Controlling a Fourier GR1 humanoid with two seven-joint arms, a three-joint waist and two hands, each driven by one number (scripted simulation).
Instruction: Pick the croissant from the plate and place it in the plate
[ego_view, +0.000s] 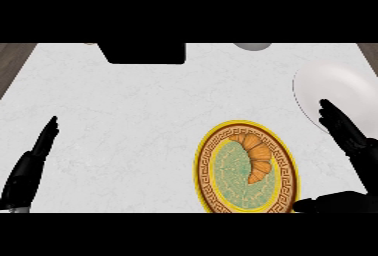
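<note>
White counter (148, 115) holds my croissant (255, 155) on the patterned plate (209, 187); a white plate (332, 82) sits far right. My right hand (347, 132) spreads wide beside it, my left hand (33, 160) straight-fingered, near left.

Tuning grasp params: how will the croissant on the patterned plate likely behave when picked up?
The croissant is a curved crescent lying flat on the yellow-rimmed plate, so it probably won't roll. It looks like flaky pastry, likely light for its bulk and easily crushed or flaked by curled fingers. Its tapered ends look thin; grasping the thicker middle seems safer. The right hand is open beside it.
</note>
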